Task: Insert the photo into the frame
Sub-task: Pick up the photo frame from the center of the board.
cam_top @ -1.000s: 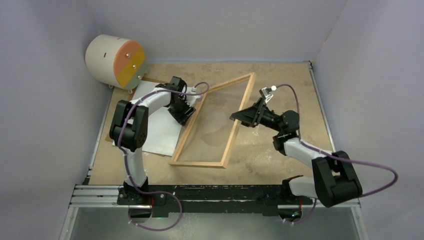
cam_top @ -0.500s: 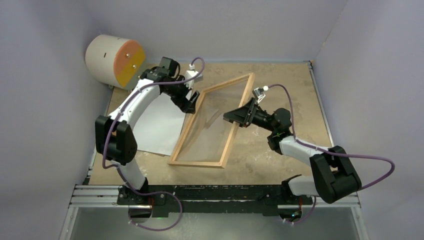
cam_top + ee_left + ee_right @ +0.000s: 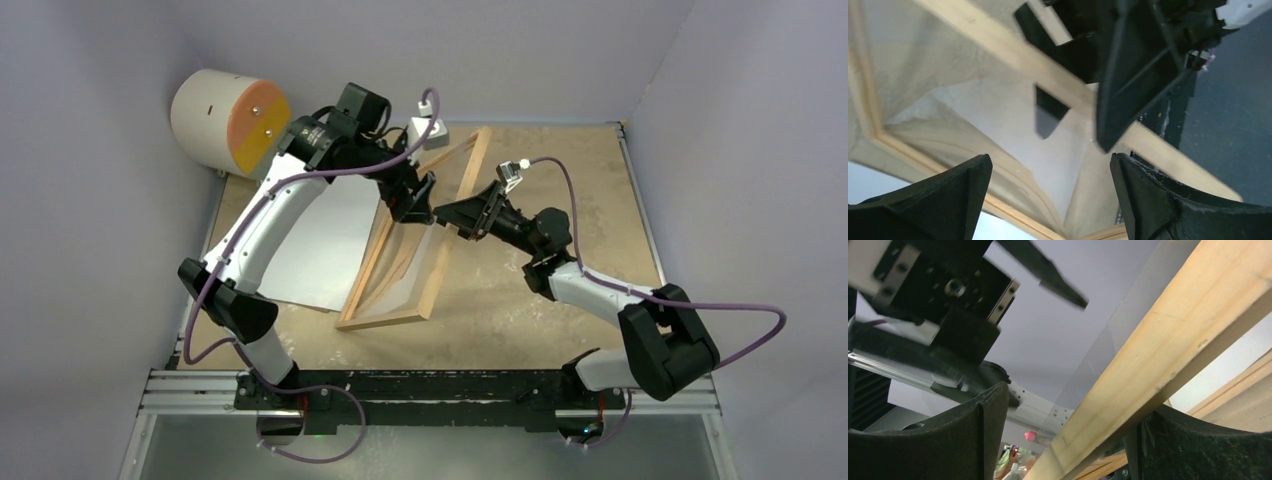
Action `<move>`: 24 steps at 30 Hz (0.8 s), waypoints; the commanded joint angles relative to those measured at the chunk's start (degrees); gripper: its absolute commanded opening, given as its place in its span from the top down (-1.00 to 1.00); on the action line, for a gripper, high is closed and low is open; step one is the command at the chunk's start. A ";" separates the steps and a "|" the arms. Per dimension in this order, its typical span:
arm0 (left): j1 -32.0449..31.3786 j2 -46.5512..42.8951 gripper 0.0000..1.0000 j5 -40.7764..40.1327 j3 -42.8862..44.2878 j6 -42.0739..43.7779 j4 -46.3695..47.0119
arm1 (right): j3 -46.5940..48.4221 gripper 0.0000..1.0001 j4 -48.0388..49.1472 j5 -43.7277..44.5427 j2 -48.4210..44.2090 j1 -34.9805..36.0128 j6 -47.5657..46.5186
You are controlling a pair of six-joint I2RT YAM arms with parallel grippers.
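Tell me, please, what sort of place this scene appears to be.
Probably a robotics lab test cell: the left arm and the right arm are bolted to a metal rail at the near edge of the table, and plain lavender walls box it in.

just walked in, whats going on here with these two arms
The right gripper has its jaws around the right long rail of the frame, tipping that side up off the table. The left gripper hovers open over the frame, holding nothing. The photo lies white side up on the table to the left of the frame, not yet in it.
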 commanded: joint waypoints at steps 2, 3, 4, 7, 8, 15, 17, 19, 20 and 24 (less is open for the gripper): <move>-6.86 0.55 -0.92 -3.53 5.87 -3.62 -7.72 | 3.08 -0.57 0.77 4.37 -1.24 0.76 -1.45; -7.31 0.31 -0.92 -4.43 6.13 -4.45 -7.93 | 3.15 -0.57 0.11 4.60 -1.43 0.77 -1.71; -7.73 0.05 -0.92 -5.78 6.29 -4.96 -8.13 | 3.27 -0.56 -0.37 4.63 -1.46 0.77 -1.94; -8.71 -0.71 -0.93 -10.45 3.87 -5.43 -8.51 | 3.27 -0.56 -0.84 4.70 -1.25 0.77 -2.17; -8.83 -1.51 -0.94 -11.80 1.98 -5.32 -8.02 | 3.21 -0.55 -0.82 4.58 -1.10 0.82 -2.12; -10.02 -2.75 -0.96 -9.60 -2.86 -5.12 -8.30 | 4.09 -0.51 -3.20 5.02 -0.96 0.86 -3.46; -10.90 -2.47 -0.96 -8.81 -3.26 -4.92 -8.41 | 4.61 -0.51 -3.97 5.27 -1.01 0.97 -3.90; -11.13 -1.73 -0.97 -7.49 -1.85 -5.30 -8.92 | 5.09 -0.50 -4.63 5.27 -1.14 0.95 -4.30; -11.18 -1.35 -0.97 -6.95 -0.41 -5.44 -9.14 | 5.25 -0.50 -5.06 5.25 -1.22 1.03 -4.57; -11.05 -1.25 -0.99 -4.39 5.72 -6.29 -9.15 | 5.46 -0.49 -6.27 5.38 -1.48 1.21 -5.03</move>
